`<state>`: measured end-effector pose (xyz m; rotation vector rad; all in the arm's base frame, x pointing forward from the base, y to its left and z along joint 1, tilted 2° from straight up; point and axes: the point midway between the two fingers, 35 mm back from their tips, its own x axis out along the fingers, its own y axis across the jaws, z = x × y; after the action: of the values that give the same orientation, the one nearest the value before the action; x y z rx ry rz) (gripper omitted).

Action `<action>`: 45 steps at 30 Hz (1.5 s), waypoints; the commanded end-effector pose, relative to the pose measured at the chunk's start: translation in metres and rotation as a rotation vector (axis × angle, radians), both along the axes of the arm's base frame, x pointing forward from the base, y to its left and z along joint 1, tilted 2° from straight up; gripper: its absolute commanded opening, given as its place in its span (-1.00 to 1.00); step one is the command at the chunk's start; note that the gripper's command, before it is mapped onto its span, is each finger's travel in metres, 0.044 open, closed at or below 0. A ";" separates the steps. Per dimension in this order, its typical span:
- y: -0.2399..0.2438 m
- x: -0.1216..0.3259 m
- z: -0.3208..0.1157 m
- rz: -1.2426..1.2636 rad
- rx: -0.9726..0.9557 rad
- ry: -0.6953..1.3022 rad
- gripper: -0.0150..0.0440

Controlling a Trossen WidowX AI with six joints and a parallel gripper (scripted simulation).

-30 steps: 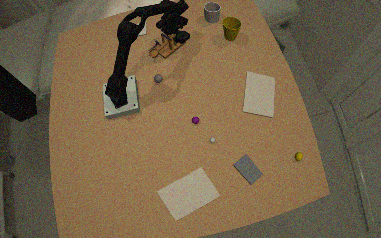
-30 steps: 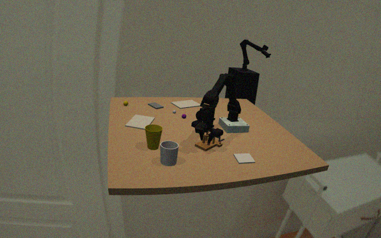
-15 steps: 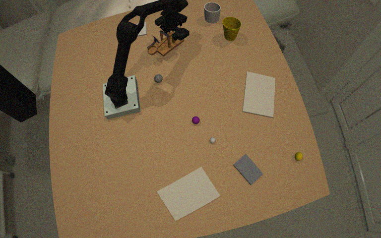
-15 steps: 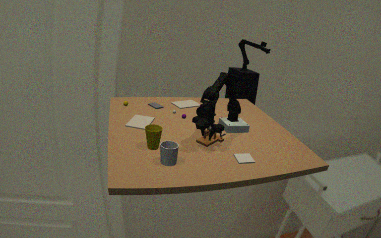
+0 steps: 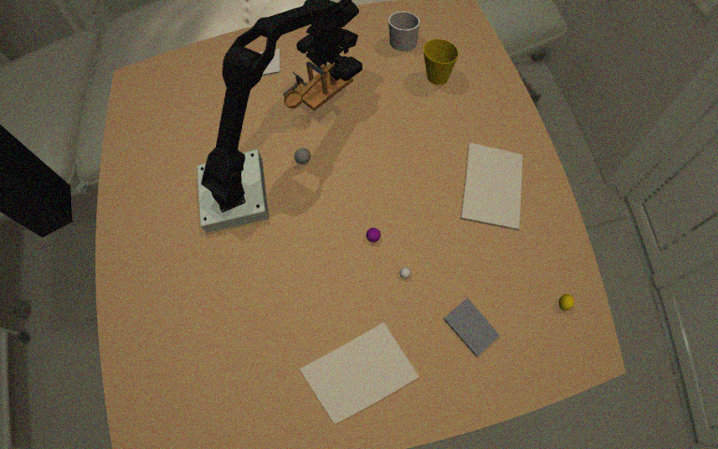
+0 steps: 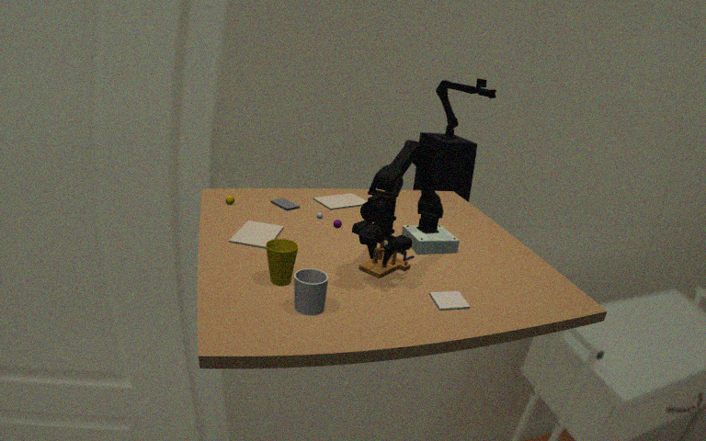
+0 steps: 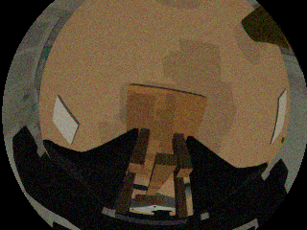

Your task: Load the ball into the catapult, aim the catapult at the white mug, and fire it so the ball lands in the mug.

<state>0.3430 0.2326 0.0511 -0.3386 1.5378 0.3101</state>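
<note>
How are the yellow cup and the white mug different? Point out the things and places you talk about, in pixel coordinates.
The yellow cup (image 5: 439, 65) (image 6: 281, 264) is yellow all over, while the white mug (image 5: 404, 33) (image 6: 311, 293) looks pale grey-white. The yellow cup gets narrower toward its bottom, but the white mug's sides go nearly straight down. The yellow cup is nearer the catapult (image 5: 313, 100) (image 6: 379, 269) (image 7: 163, 107); the white mug is farther away. Both stand upright with open tops.
</note>
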 end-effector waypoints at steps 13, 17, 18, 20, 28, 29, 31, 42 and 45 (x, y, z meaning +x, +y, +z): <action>0.000 0.000 -0.025 -0.002 0.000 0.002 -0.49; -0.001 0.000 -0.032 -0.002 0.000 0.002 -0.49; -0.001 0.000 -0.033 -0.002 0.000 0.002 -0.49; -0.001 -0.001 -0.033 -0.001 -0.004 0.006 -0.49; -0.001 -0.001 -0.033 -0.001 -0.004 0.006 -0.22; -0.001 -0.001 -0.033 -0.001 -0.004 0.006 -0.14; -0.001 -0.001 -0.033 -0.001 -0.004 0.006 0.04; 0.002 0.002 0.002 -0.001 -0.004 0.006 1.00; 0.002 0.001 0.046 -0.001 -0.004 0.007 1.00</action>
<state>0.3401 0.2310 0.0513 -0.3580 1.5869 0.2969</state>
